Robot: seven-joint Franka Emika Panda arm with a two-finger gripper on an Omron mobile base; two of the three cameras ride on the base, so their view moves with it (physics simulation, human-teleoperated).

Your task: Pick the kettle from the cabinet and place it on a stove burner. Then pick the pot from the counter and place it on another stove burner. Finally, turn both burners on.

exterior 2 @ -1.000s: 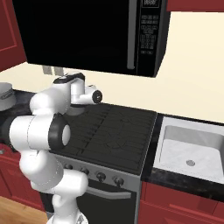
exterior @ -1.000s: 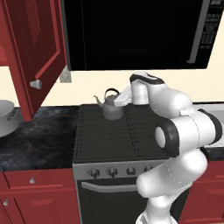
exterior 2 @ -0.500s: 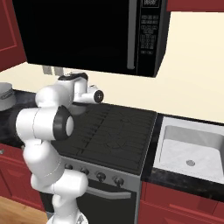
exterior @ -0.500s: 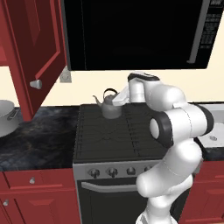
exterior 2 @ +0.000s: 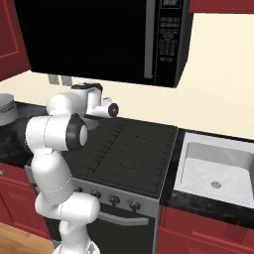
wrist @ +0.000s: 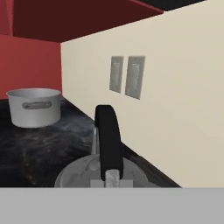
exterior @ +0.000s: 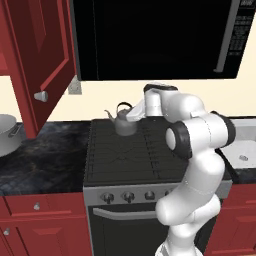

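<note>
We've got the tool [wrist: 111,177] still pinched tight on the kettle [exterior: 124,122] by its black handle, sitting at the back-left stove burner [exterior: 117,135]. Versus a second ago, the elbow rose, and the tool and kettle slid slightly along the stove. The pot [exterior: 8,134] waits on the bench [exterior: 45,155].

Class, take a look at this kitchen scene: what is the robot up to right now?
The white arm's end effector is shut on the black handle of the kettle, holding it at the back left burner of the stove. The pot sits on the dark counter to the left, not yet on a burner. The red cabinet door hangs open.
</note>
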